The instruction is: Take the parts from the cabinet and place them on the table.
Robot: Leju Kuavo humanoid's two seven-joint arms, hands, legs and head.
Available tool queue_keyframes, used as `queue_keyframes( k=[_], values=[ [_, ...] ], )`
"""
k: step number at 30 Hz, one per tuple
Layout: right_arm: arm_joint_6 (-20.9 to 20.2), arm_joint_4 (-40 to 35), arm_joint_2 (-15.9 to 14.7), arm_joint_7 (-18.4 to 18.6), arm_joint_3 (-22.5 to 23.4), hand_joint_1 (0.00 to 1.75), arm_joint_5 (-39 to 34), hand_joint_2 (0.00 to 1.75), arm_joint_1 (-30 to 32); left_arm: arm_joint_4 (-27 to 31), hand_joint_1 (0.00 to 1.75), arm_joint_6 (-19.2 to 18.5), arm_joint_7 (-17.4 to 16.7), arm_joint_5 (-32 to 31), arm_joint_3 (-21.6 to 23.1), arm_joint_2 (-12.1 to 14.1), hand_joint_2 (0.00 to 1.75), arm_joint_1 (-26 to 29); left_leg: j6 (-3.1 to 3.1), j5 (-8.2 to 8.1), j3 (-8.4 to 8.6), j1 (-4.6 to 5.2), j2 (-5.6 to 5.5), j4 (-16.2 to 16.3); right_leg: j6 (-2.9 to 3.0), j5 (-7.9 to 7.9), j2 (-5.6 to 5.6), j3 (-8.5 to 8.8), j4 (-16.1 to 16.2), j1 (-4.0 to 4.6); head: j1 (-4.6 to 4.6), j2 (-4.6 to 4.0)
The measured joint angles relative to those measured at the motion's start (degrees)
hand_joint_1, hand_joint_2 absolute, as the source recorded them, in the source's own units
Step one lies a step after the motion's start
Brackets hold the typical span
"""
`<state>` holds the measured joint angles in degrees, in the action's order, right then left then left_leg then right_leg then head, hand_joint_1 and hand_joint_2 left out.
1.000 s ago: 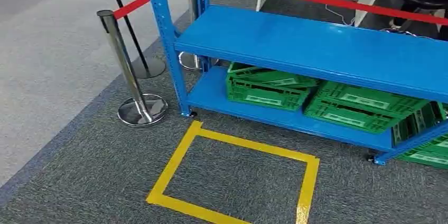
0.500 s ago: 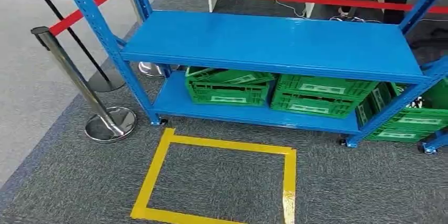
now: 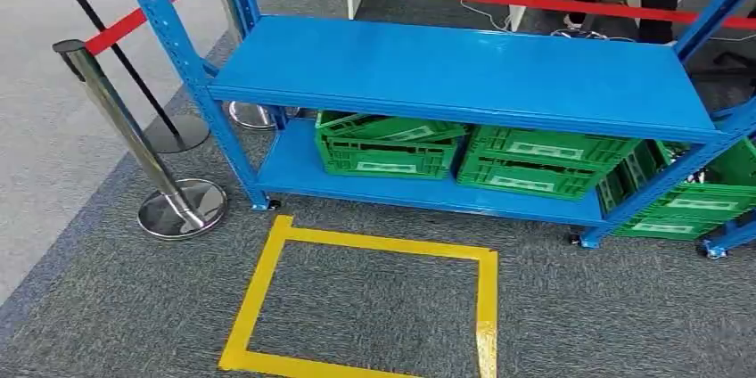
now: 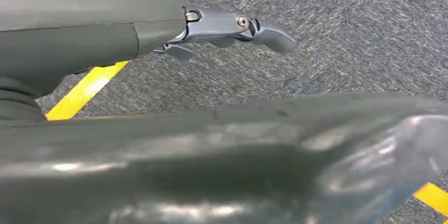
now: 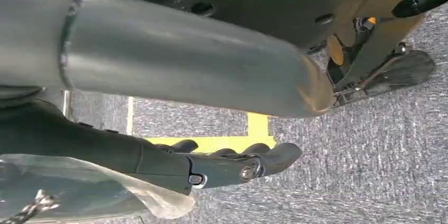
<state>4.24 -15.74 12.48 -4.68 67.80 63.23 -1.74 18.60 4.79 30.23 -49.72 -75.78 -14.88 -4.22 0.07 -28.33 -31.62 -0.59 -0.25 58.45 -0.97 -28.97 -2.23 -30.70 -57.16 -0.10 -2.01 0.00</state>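
Camera view nudged rightward; blue cabinet [image 3: 464, 75] beyond yellow floor square [image 3: 361, 307]

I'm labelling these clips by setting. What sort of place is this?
Probably a cordoned-off indoor test or demo area, fitted like a stockroom: a blue steel rack with green crates on its bottom shelf, stanchions with red belts, and a yellow tape square on grey carpet.

A blue shelf rack [image 3: 464, 66] stands on grey carpet [image 3: 606, 316]; green crates [image 3: 446, 151] sit side by side on its lower shelf [image 3: 294, 168].
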Motion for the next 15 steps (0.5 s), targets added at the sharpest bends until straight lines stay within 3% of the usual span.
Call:
queue_keyframes(
  k=[15],
  values=[
    [-1.73, 0.37, 0.07, -1.96, -0.04, 0.00, 2.49, 0.00, -0.16, -0.02, 0.00, -0.40, 0.39, 1.66, -0.02, 0.46, 0.00, 0.06, 0.11, -0.03, 0.03, 0.02, -0.03, 0.05, -0.12, 0.03, 0.04, -0.04, -0.01, -0.01, 0.02, 0.00]
  ],
)
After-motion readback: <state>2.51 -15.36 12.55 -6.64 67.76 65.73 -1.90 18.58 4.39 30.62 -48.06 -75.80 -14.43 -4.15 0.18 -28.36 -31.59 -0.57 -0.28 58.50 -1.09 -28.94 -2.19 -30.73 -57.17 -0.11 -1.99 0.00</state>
